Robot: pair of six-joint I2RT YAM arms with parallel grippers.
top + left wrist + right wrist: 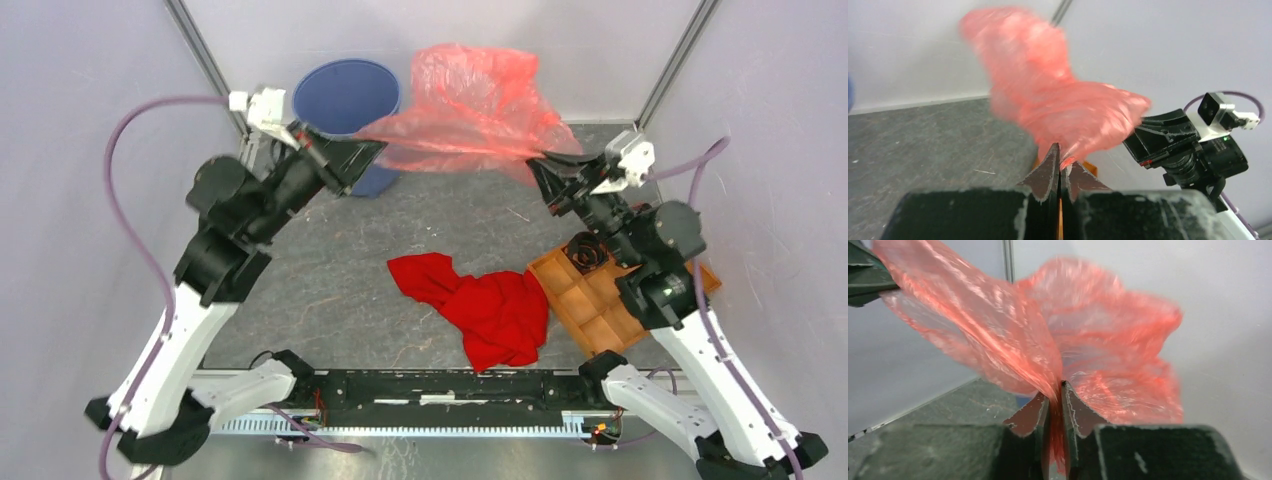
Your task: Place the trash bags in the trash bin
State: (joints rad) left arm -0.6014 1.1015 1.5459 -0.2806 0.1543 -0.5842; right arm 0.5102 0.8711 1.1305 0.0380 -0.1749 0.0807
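The translucent red-orange trash bag (470,105) hangs stretched in the air between my two grippers, to the right of the bin and partly over its right rim. The blue trash bin (347,100) stands at the back of the table, open side up. My left gripper (372,150) is shut on the bag's left edge, right in front of the bin. My right gripper (540,165) is shut on the bag's right edge. The bag (1058,95) billows above the left gripper (1061,157). In the right wrist view the bag (1048,335) is pinched in the right gripper (1055,392).
An opaque red cloth (480,300) lies crumpled on the table in front. An orange-brown compartment tray (590,295) sits at the right under the right arm, with a dark coiled item (586,250) in it. Metal frame posts stand at the back corners.
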